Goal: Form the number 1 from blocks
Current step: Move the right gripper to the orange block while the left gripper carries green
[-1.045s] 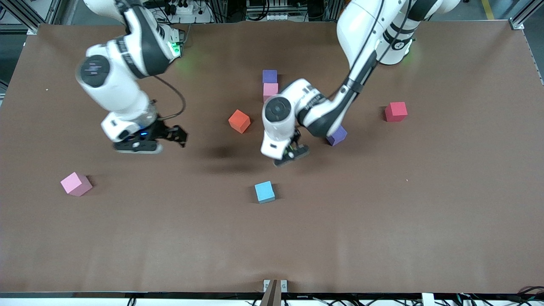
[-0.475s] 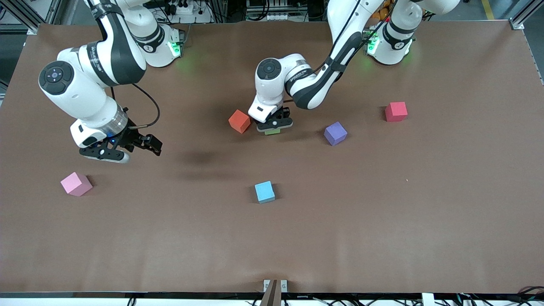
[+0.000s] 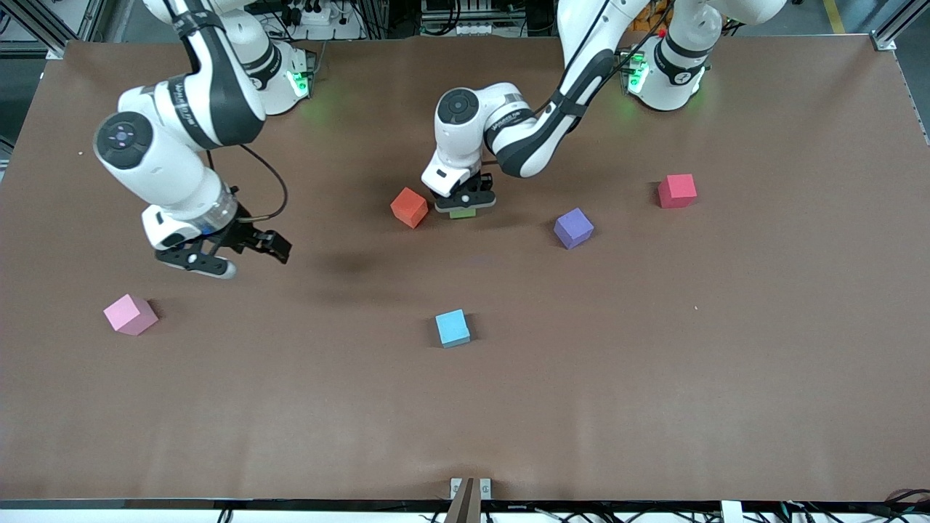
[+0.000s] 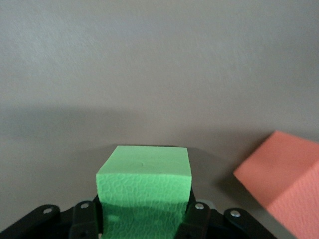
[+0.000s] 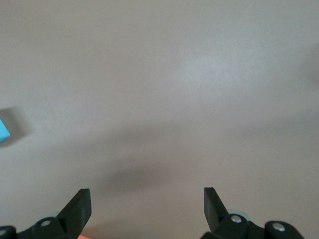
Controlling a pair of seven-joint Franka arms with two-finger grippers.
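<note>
My left gripper (image 3: 465,204) is shut on the green block (image 3: 462,213), held low over the table right beside the orange block (image 3: 409,207). In the left wrist view the green block (image 4: 144,181) fills the gap between the fingers (image 4: 195,219), with the orange block (image 4: 284,174) close by. The purple block (image 3: 573,228), red block (image 3: 676,190), light blue block (image 3: 453,327) and pink block (image 3: 130,314) lie loose. My right gripper (image 3: 269,247) hangs open over bare table above the pink block's area; the right wrist view shows its gripper (image 5: 147,206) with nothing in it. The second purple block is hidden.
The left arm's elbow (image 3: 479,123) covers the table just past the green block. A light blue block's corner (image 5: 3,130) shows at the edge of the right wrist view. The brown table (image 3: 654,378) stretches wide toward the front camera.
My left gripper has carried the green block away from the front camera to sit beside the orange block. The right arm swung toward its own end, then drifted back a little.
</note>
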